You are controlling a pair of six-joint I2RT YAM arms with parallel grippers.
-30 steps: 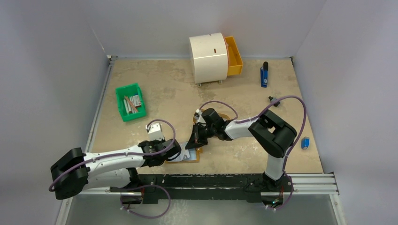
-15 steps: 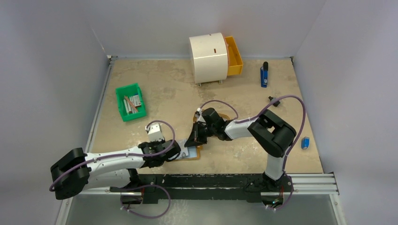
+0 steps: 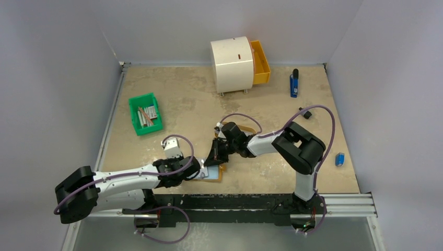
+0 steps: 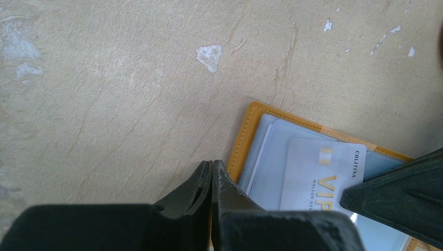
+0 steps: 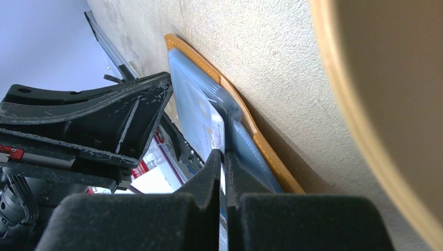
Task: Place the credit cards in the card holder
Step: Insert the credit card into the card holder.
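The card holder [image 3: 213, 173] lies open near the table's front edge, with an orange rim and pale blue pockets. It also shows in the left wrist view [image 4: 245, 141] and the right wrist view [image 5: 237, 102]. My right gripper [image 3: 214, 157] [image 5: 223, 156] is shut on a pale credit card [image 5: 218, 130] held edge-on over the pockets. That card, printed VIP, shows flat in the left wrist view [image 4: 318, 170]. My left gripper [image 3: 196, 170] [image 4: 213, 166] is shut with nothing seen between its jaws, tips at the holder's left edge.
An oval tan tray [image 3: 255, 129] lies under the right arm, its rim close in the right wrist view [image 5: 365, 104]. A green bin [image 3: 145, 113] of sticks stands at left. A white cabinet [image 3: 231, 64] with an orange drawer [image 3: 260, 61] stands at back. A blue object [image 3: 294, 83] lies at far right.
My right gripper has moved a little left and nearer with the card, over the open holder. My left gripper has shifted slightly left at the holder's edge.
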